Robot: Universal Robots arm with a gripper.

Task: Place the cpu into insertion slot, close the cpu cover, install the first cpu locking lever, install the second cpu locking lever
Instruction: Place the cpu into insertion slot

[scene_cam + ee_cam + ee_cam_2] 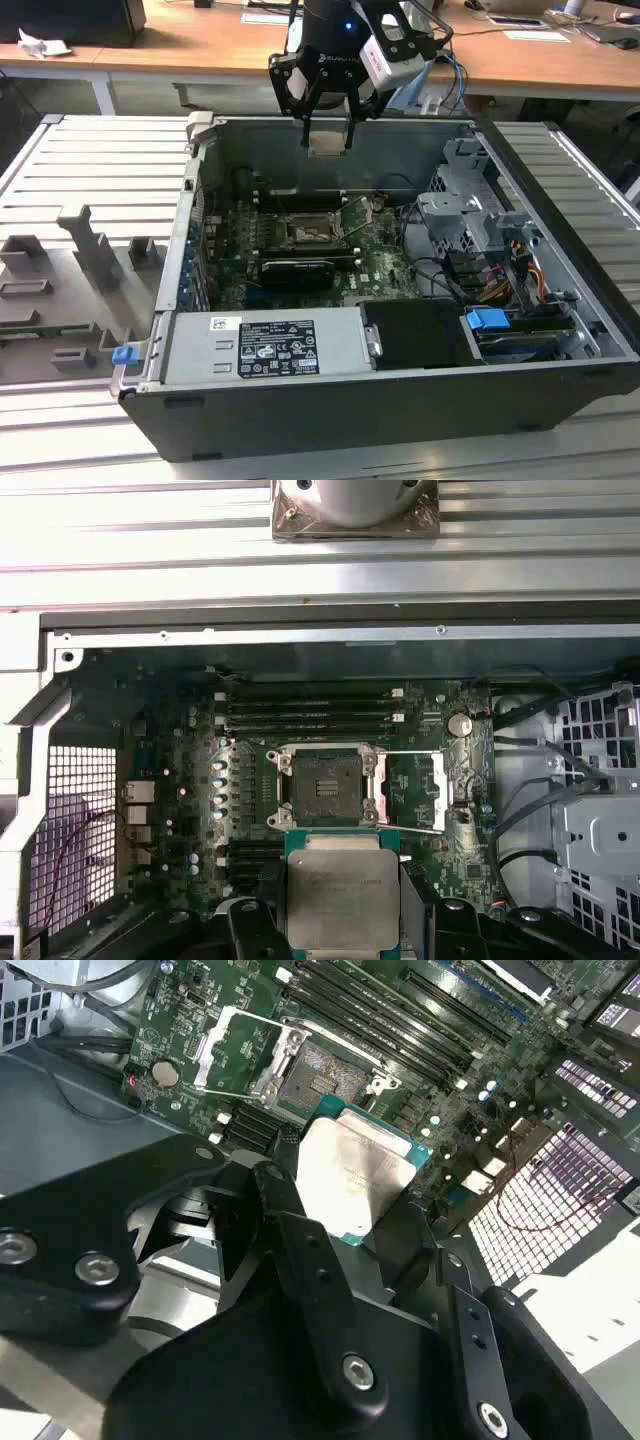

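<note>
Black claw (327, 138) is squeezed tight on the cpu (342, 892). Its two fingers pinch the chip's sides, and the silver top shows in both wrist views. It hangs above the computer case (300, 420), by the case's far wall in the exterior view. Down inside the case, the insertion slot (323, 785) sits on the green board (385, 265) with its dark pins showing. The cpu cover (415, 790) is flipped open just beside it. Under the case is a grey ribbed table (90, 170). Behind the case stand wooden desks (200, 50).
</note>
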